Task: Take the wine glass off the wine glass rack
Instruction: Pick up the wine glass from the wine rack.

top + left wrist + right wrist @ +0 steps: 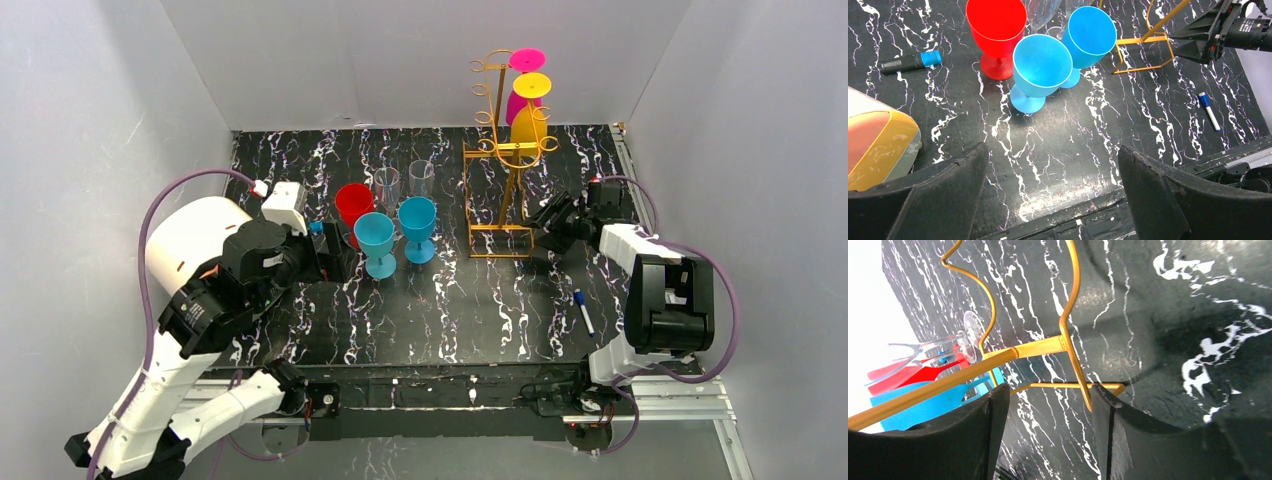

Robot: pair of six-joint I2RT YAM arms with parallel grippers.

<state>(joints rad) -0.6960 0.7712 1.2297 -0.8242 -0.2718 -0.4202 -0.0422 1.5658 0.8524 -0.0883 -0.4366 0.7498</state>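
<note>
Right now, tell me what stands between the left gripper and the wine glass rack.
A light blue glass and a deeper blue glass stand side by side between the left gripper and the wine glass rack; the top view shows it best.

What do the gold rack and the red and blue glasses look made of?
The rack: thin metal wire, apparently, glossy gold finish; bright glints run along its bent rods. The red glass and blue glasses: likely plastic, opaque, even colour, soft satin sheen, thin rims.
</note>
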